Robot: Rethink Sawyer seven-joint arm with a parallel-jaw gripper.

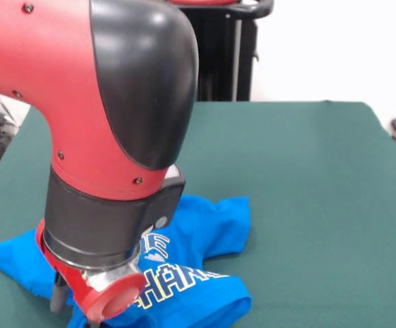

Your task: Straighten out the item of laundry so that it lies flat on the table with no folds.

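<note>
**Crumpled blue shirt beneath robot arm**

At lower left, red and black arm (pixel 109 137) lowered over bunched bright blue T-shirt (pixel 204 232) on green worktop (pixel 307 205). Hand (pixel 64 301) mostly hidden, but open. White lettering (pixel 177 280) partly visible.

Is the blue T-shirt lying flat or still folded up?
Still folded. The T-shirt is bunched on the table, its lettering creased and its edges doubled over; the arm hides part of it.

- The arm (pixel 109 137) looms over the crumpled shirt (pixel 204 239) at the bench's (pixel 307 171) near left corner.
- Right half and far edge lie open.
</note>
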